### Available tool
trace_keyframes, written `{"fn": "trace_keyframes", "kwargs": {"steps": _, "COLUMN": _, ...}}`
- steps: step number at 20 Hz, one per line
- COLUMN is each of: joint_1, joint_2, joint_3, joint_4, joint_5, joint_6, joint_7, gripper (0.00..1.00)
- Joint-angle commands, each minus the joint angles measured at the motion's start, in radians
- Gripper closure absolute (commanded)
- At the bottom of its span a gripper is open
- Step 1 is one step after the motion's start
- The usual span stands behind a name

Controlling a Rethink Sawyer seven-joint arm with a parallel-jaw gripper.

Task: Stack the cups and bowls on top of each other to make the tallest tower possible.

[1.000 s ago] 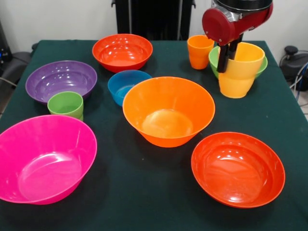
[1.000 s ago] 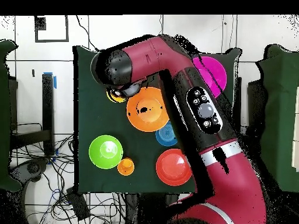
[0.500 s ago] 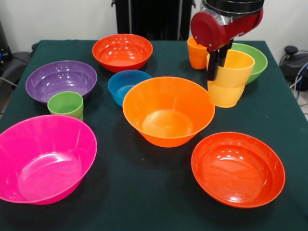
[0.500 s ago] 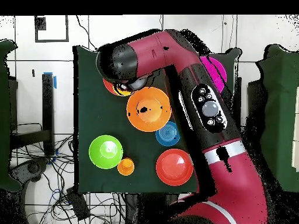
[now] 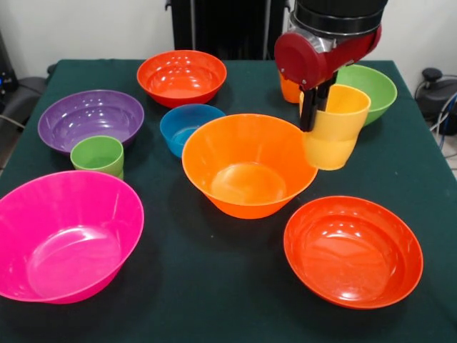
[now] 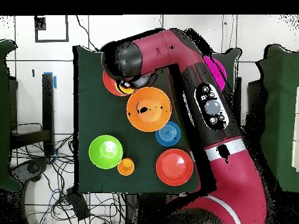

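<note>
My gripper (image 5: 314, 114) is shut on the rim of the yellow cup (image 5: 333, 132) and holds it upright above the table, just off the right rim of the large light orange bowl (image 5: 250, 164). The orange cup (image 5: 288, 88) is mostly hidden behind the arm, beside the lime green bowl (image 5: 370, 84). At the left, the green cup (image 5: 98, 154) stands between the purple bowl (image 5: 90, 116) and the pink bowl (image 5: 64, 232). Nothing is stacked. In the overhead view the arm covers most of the yellow cup (image 6: 125, 88), next to the light orange bowl (image 6: 149, 109).
A small blue bowl (image 5: 188, 126) sits behind the light orange bowl. One red-orange bowl (image 5: 181, 76) is at the back, the other (image 5: 353, 250) at the front right. The dark green table (image 5: 214, 286) ends near the front bowls.
The gripper has carried the yellow cup leftward in the front view, away from the lime green bowl and up to the light orange bowl's right rim. The bowls and the other cups stayed put.
</note>
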Motion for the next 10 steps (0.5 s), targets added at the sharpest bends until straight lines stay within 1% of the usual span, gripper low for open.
{"fn": "trace_keyframes", "kwargs": {"steps": 1, "joint_1": 0.003, "joint_2": 0.067, "joint_3": -0.057, "joint_4": -0.044, "joint_5": -0.097, "joint_6": 0.015, "joint_7": -0.351, "gripper": 1.0}}
{"fn": "trace_keyframes", "kwargs": {"steps": 4, "joint_1": 0.007, "joint_2": 0.064, "joint_3": -0.063, "joint_4": -0.052, "joint_5": -0.105, "joint_6": 0.031, "joint_7": -0.362, "gripper": 1.0}}
{"fn": "trace_keyframes", "kwargs": {"steps": 10, "joint_1": -0.008, "joint_2": 0.066, "joint_3": -0.066, "joint_4": -0.053, "joint_5": -0.113, "joint_6": 0.032, "joint_7": -0.37, "gripper": 1.0}}
